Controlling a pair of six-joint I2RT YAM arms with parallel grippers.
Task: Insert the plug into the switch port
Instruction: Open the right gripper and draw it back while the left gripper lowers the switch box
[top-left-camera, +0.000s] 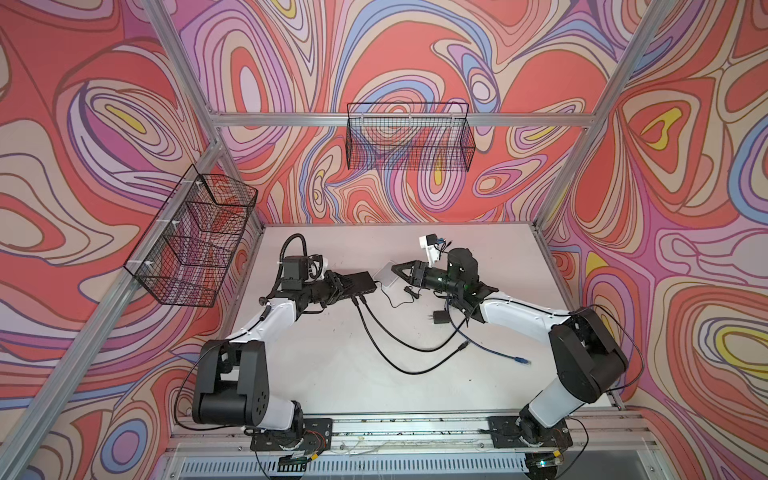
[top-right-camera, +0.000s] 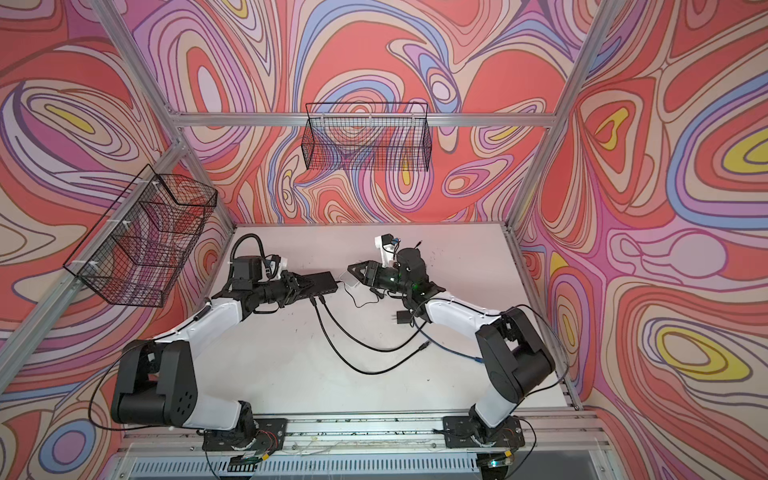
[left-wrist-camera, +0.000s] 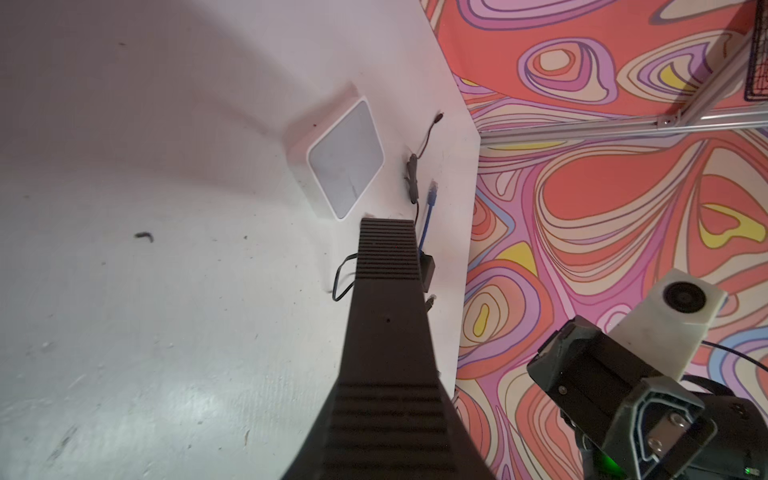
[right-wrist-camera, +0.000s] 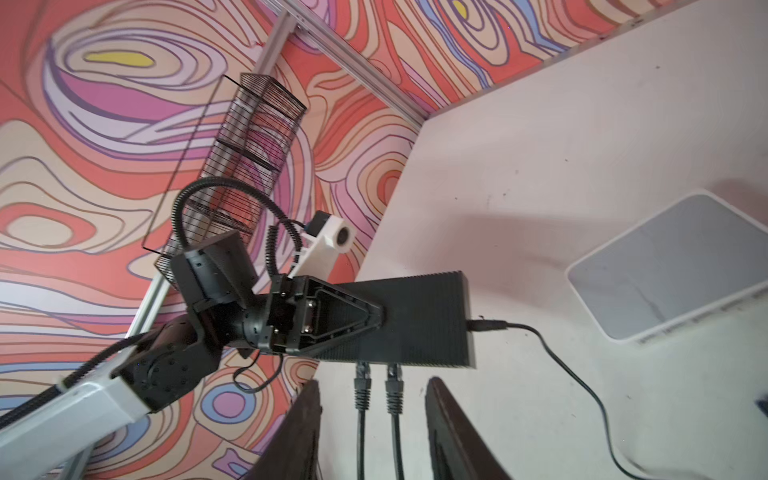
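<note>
Two black plugs are seated side by side in the long side face of the switch (right-wrist-camera: 415, 316): plug A (right-wrist-camera: 362, 376) and plug B (right-wrist-camera: 394, 376), with B nearer the short end. Both look fully in, and their cables trail away over the counter (top-left-camera: 332, 374)

- a power lead (right-wrist-camera: 488, 325) goes into the switch's short end
- left tool (right-wrist-camera: 376, 320) is clamped on the switch, one finger flat on the ribbed top face; the opposite finger is hidden
- the switch is held up off the counter
- right tool (right-wrist-camera: 372, 381) has its fingers apart, both off beyond the switch's short end, touching neither plug, nothing held
- in both top views the right tool (top-left-camera: 397, 270) points at the switch (top-left-camera: 361, 280) from the other side, tips close to it
- white box (top-left-camera: 386, 276) lies flat just beside the switch's short end, between the two tools
- black adapter (top-left-camera: 439, 318) lies on the counter below the right wrist, prongs pointing left in a top view
- blue cable (top-left-camera: 494, 349) lies loose near the right arm, its blue connector (top-left-camera: 525, 360) unplugged and well apart from the switch
- one black cable's free end (top-left-camera: 465, 344) lies on the counter near the blue cable
- wire baskets on the back rail (top-left-camera: 409, 137) and left rail (top-left-camera: 195, 237); contents not discernible
</note>
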